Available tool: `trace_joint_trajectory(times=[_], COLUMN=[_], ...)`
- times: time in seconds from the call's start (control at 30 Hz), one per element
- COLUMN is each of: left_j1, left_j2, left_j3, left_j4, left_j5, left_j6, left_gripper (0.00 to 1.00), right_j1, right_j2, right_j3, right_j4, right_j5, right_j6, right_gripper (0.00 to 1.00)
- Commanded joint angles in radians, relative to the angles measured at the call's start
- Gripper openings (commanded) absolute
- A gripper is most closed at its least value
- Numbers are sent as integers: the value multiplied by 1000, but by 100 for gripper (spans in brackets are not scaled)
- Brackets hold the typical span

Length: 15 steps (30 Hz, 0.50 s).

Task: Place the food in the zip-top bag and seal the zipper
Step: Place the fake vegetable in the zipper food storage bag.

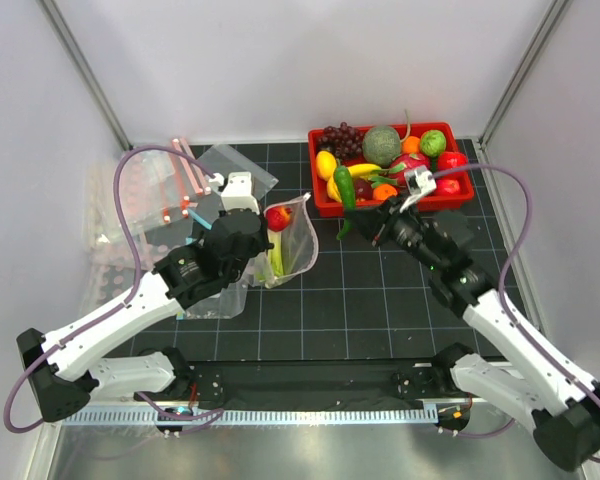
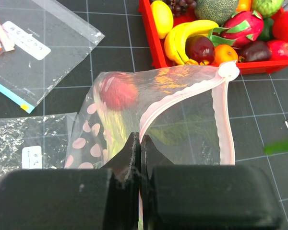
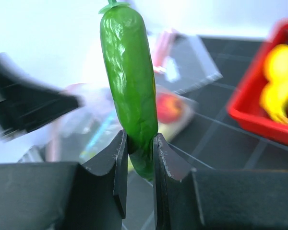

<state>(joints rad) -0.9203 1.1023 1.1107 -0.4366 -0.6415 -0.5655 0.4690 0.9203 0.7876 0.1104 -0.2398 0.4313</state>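
Nearest in the top view are the two arm bases at the near edge of the bench (image 1: 360,310). The left arm reaches inward to the bag (image 1: 302,240), which stands open near the middle of the bench. The left pincer (image 1: 258,250) is at the bag's left side. An apple (image 1: 278,216) and a celery (image 1: 277,258) are inside the bag. The right arm reaches toward the bag from the right, and the right pincer (image 1: 368,222) holds a green vegetable (image 1: 344,190) just in front of the red tray (image 1: 318,205). The vegetable is to the right of the bag, apart from it. A lemon (image 1: 326,164) lies in the tray's left end with other fruit. Spare bags (image 1: 160,200) lie flat at the left.

Close up in the left wrist view, the left pincer (image 2: 140,148) is pressed together on the bag's near edge, pinching it at the zipper (image 2: 182,93). The pink strip curves away from the pincer around the open mouth. The apple (image 2: 119,91) shows red through the plastic at the far left of the bag (image 2: 182,120). Beyond it, the tray (image 2: 151,43) holds the lemon (image 2: 162,17) and a banana (image 2: 187,36).

Close up in the right wrist view, the right pincer (image 3: 138,148) pinches the green vegetable (image 3: 129,72) near its lower end, and the vegetable stands upright above the fingers. Behind it, blurred, are the bag (image 3: 86,124) with the apple (image 3: 167,108) inside, and the tray (image 3: 259,115) at the right.
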Motion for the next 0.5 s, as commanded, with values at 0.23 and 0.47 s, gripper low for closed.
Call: trace_joint_trajectory(times=[0.23, 0.47], left_j1=[6, 5], left_j2=[-2, -9], left_j3=[38, 74], left_j4=[59, 41], left_j5=[178, 307], left_j6=[-23, -48], left_gripper=[1, 0], right_j1=[152, 256], right_j2=[-115, -90], right_j3=[-143, -186], right_j4=[405, 587], right_j5=[-108, -84], right_j6=[-63, -117], right_gripper=[1, 1])
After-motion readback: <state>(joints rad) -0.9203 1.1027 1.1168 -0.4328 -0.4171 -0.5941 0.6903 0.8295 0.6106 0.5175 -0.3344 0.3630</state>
